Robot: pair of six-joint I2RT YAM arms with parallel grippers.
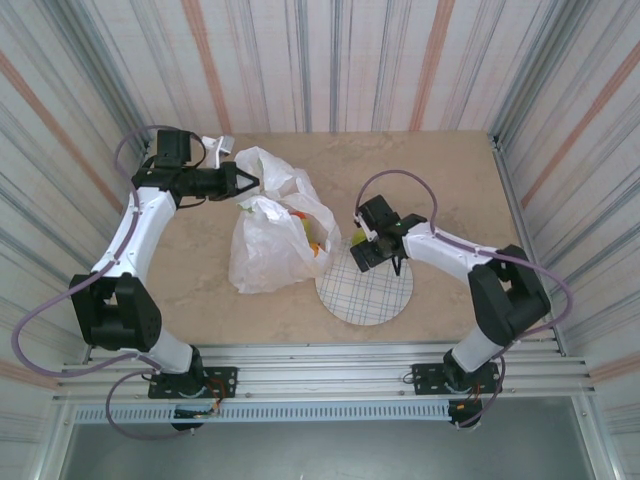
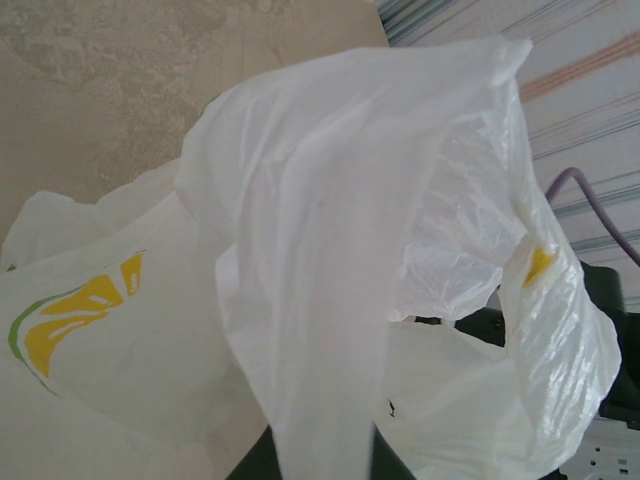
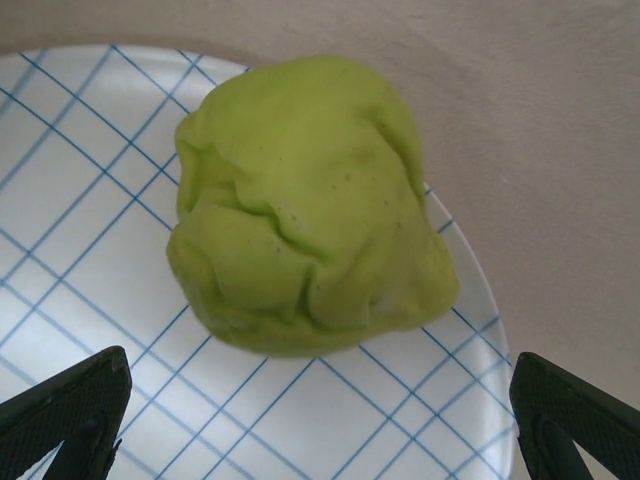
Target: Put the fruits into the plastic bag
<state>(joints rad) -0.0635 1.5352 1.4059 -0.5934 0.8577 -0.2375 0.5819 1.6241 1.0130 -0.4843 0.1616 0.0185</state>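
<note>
The white crinkly plastic bag (image 1: 268, 245) stands on the table, its mouth held up. My left gripper (image 1: 244, 183) is shut on the bag's upper handle, which runs down between the dark fingers (image 2: 250, 468). Yellow and orange fruits (image 1: 316, 236) show inside the bag's open side. A lumpy green fruit (image 3: 310, 200) lies near the rim of the white grid-lined plate (image 3: 300, 420). My right gripper (image 3: 320, 430) hangs just above the plate, open, with the green fruit ahead of its two fingertips (image 3: 70, 410) and nothing between them.
The round plate (image 1: 372, 295) lies right of the bag, touching its base. Striped walls enclose the beige table on three sides. The bag carries a green and yellow citrus print (image 2: 70, 320).
</note>
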